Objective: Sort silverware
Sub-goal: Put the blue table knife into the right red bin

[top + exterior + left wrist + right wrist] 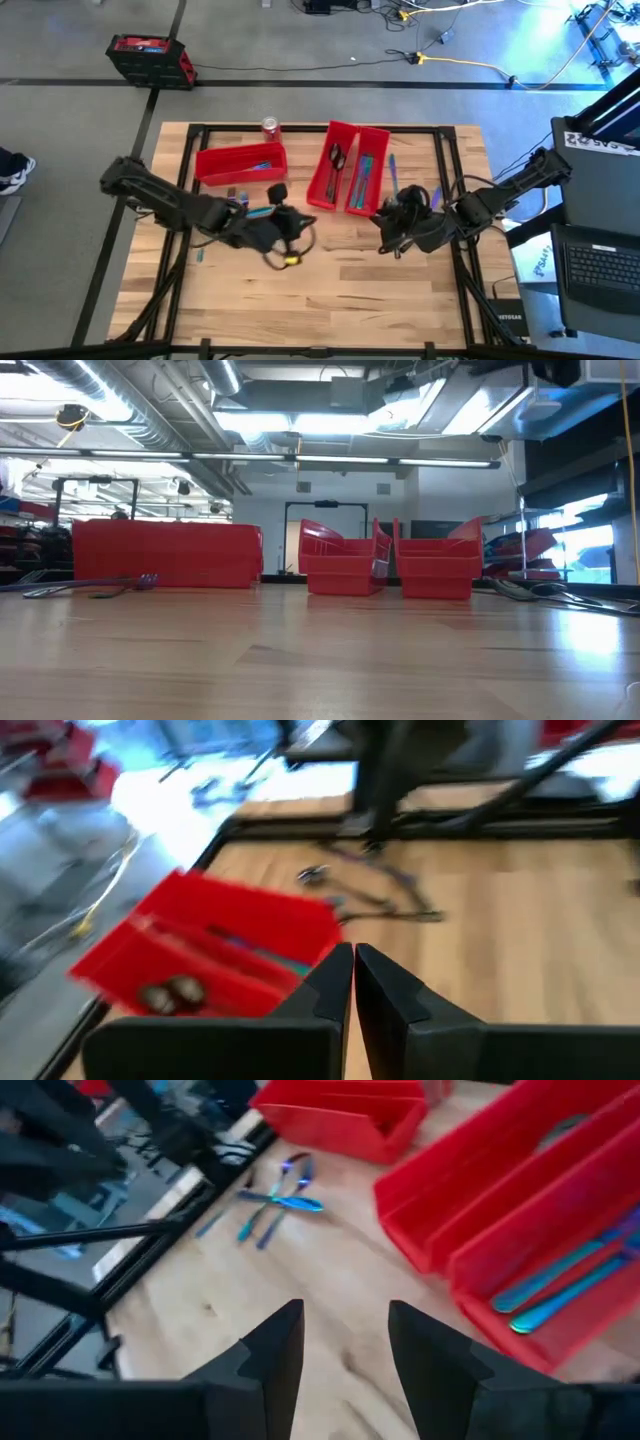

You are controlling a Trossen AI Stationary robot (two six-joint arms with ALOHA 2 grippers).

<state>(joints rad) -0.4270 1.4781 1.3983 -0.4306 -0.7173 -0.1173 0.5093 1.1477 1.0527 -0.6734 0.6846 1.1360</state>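
High view: left gripper (283, 243) hangs mid-table in front of the sideways long red plastic bin (240, 162); loose iridescent blue-teal silverware (255, 211) lies just beside its wrist. Right gripper (390, 238) sits in front of the twin long red bins (348, 167), a few loose pieces (392, 172) on the wood beside them, nearer this arm.

Low view: no grippers; silverware lies flat at the table's left.

Left wrist view: fingers (330, 982) pressed together, empty; scattered pieces well ahead.

Right wrist view: fingers (275, 1348) spread, empty; crossed blue utensils (280, 1200) lie ahead across bare wood, long axes roughly pointing away.
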